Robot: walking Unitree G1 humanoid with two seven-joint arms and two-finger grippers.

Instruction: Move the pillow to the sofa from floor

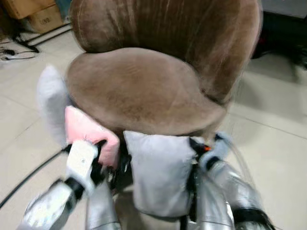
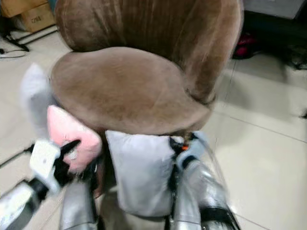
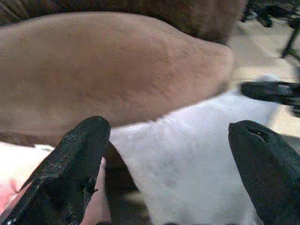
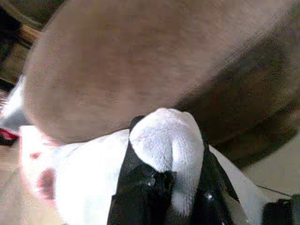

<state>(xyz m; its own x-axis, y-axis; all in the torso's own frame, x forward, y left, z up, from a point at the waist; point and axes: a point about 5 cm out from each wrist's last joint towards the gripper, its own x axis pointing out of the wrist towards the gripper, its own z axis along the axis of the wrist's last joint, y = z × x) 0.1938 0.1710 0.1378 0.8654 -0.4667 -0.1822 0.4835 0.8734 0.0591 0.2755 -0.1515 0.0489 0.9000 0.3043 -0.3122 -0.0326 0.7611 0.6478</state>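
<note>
Mid-task: the right tool (image 4: 164, 180) pinches a corner of the white pillow (image 1: 160, 175), lifted just below the brown sofa (image 1: 139, 91) seat's front edge; left tool (image 3: 171, 164) spread beside it. Placement remains.

Head views blurred; sofa (image 1: 144, 91) top cut off, pillow (image 1: 160, 175) lower edge in view between arms.

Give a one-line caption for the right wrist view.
Right gripper pinching a white pillow corner, below the brown sofa seat.
</note>
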